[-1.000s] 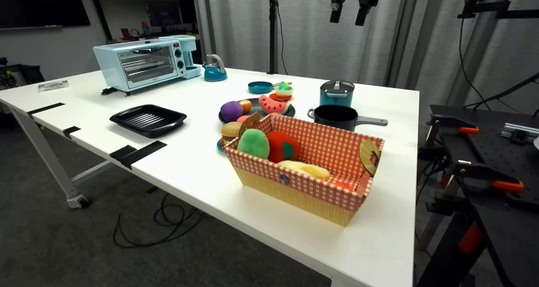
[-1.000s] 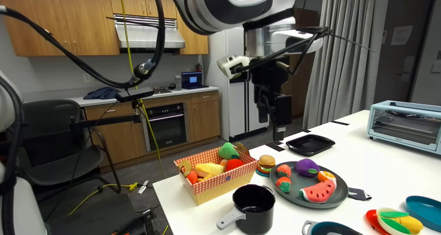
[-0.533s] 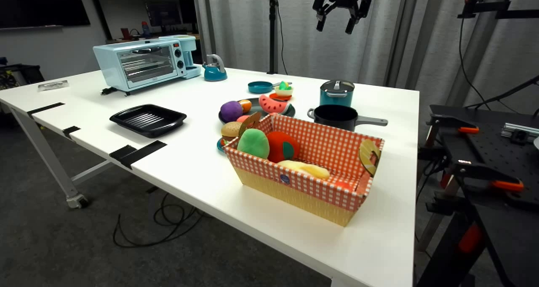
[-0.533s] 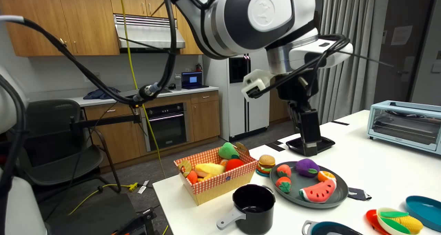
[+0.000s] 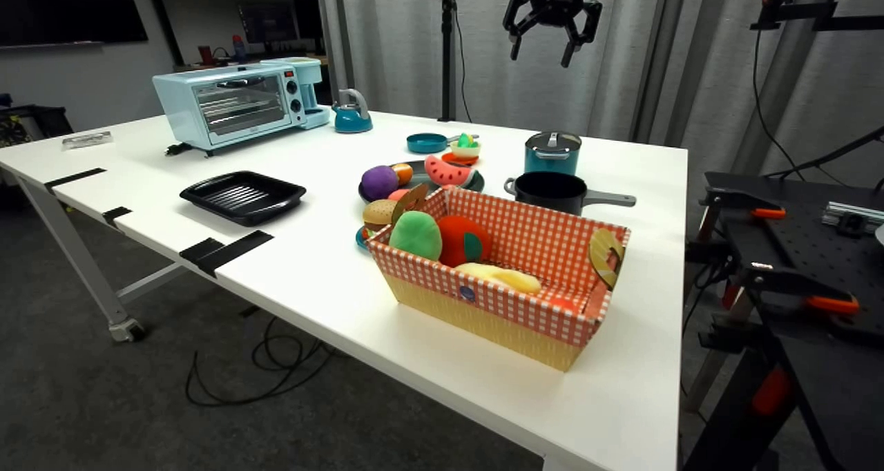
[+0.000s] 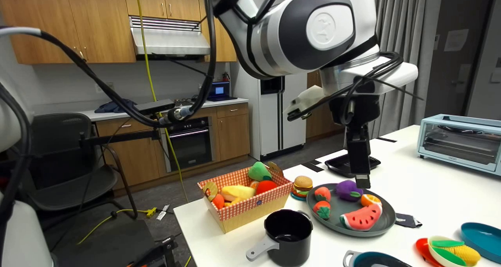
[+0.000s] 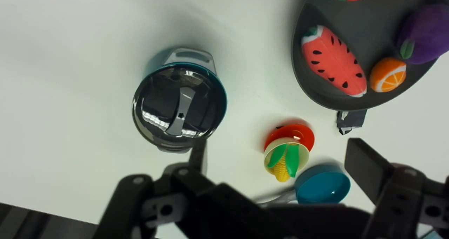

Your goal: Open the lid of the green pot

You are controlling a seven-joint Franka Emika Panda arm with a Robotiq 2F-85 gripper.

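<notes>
Two black, blunt-tipped fingers point(image 7: 366, 169) are standing wide apart on the black jointed gripper point(image 5: 541, 58), and we are finding nothing held between them. It is hanging well above the flat white table point(image 7: 70, 134). In the wrist view we are seeing the round, dark, glossy lid point(image 7: 172, 102) off to one side of the finger gap, so we are judging that the gripper is needing a sideways shift before any descent.

The lid is sitting on the small, round, teal-green pot point(image 5: 551, 166), which is standing upright on the table. Across the lid's middle a flat grey strap-like handle point(image 7: 181, 111) is running, and we are choosing that as the hold. It is lying nearly square to the fingers' closing line; we are expecting a pinch on its narrow sides with little turning.

The shine is suggesting glass or clear plastic. We are assuming stiff, fairly light, slippery, perhaps brittle. We are favouring a firm pinch mid-handle and a slow, straight lift. The handle is looking low, so we are allowing for a knock on the lid; with a snug fit, we are reckoning the pot may rise too.

Farther out we are noting the wide, round, dark-grey plate point(image 7: 368, 25) bearing a red plush-looking watermelon slice point(image 7: 333, 63), and the red-and-white checkered basket point(image 5: 501, 309).
</notes>
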